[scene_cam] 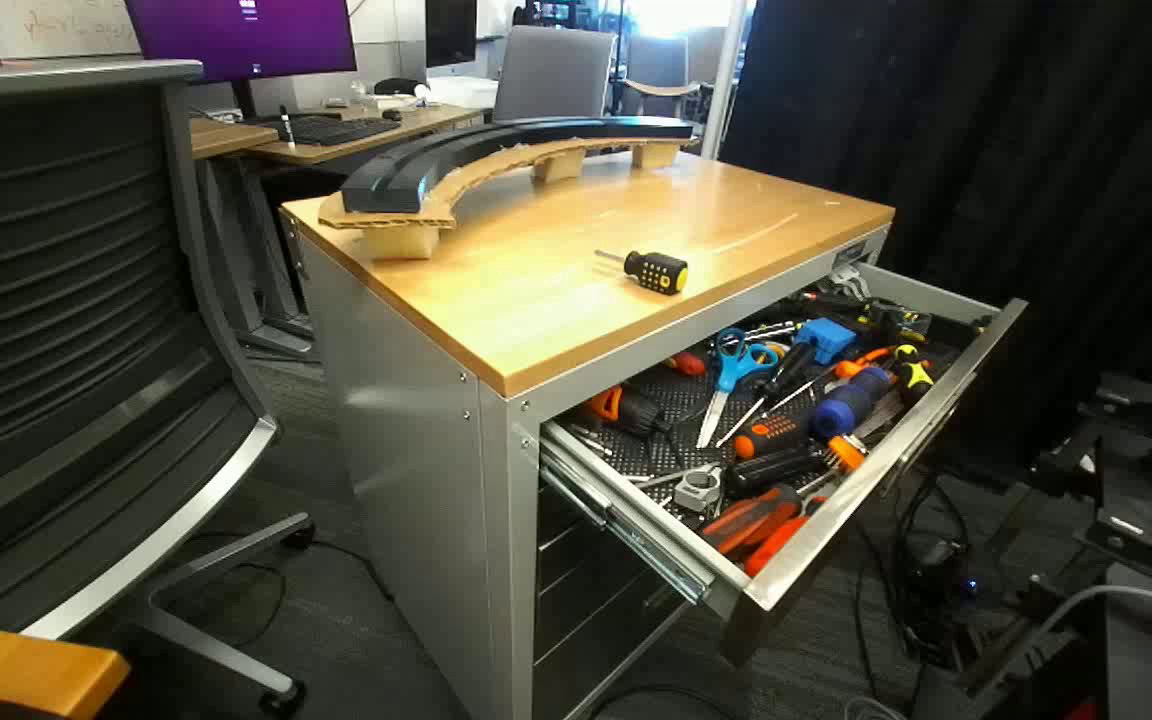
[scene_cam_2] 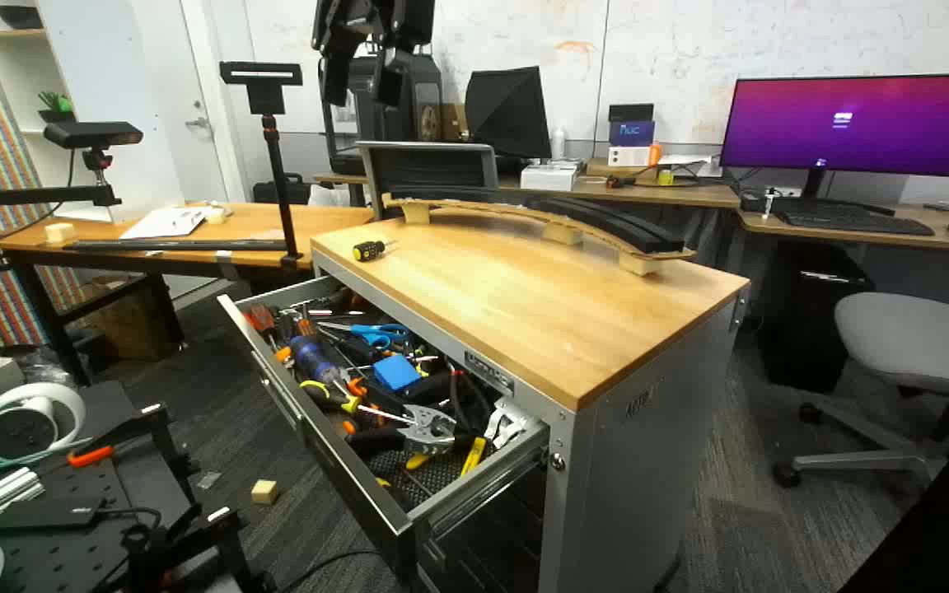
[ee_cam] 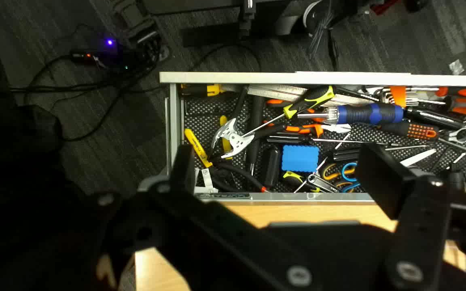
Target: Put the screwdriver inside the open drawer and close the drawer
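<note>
The small black screwdriver with yellow marks lies on the wooden cabinet top near its front edge, in both exterior views (scene_cam: 658, 272) (scene_cam_2: 368, 250). I cannot make it out in the wrist view. The wide, shallow grey drawer (scene_cam: 893, 450) is the topmost and stands pulled out. It is full of tools and shows also in an exterior view (scene_cam_2: 334, 447) and the wrist view (ee_cam: 281, 77). My gripper (ee_cam: 281, 165) is open, with nothing between its fingers. It points down above the drawer's inner edge. In an exterior view the gripper (scene_cam_2: 362, 91) hangs high above the cabinet, apart from the screwdriver.
A black curved track (scene_cam: 536, 130) on cardboard and wooden blocks stands along the back of the wooden top (scene_cam: 576, 330). In the drawer lie blue scissors (scene_cam: 731, 365), a blue block (scene_cam_2: 396, 372) and several hand tools. An office chair (scene_cam: 66, 330) stands beside the cabinet.
</note>
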Robot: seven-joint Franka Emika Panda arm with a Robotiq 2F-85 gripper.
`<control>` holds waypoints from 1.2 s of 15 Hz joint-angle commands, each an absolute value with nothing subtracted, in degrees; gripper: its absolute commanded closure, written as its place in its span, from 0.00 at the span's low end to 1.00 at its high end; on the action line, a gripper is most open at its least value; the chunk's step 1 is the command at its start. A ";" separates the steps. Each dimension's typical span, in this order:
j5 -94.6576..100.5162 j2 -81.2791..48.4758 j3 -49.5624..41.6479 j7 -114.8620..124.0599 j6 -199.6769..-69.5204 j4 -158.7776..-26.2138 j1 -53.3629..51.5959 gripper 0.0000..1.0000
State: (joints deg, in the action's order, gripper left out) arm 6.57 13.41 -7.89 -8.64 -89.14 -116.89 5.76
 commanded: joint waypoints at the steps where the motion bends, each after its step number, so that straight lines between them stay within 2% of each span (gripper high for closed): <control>1: 6.54 13.37 -7.81 -8.67 -89.03 -116.59 5.85 0.00; 7: 5.05 11.69 -7.78 -7.08 -89.51 -115.19 5.79 0.00; 18: 4.83 -19.44 3.01 7.04 -92.63 -95.71 -3.87 0.00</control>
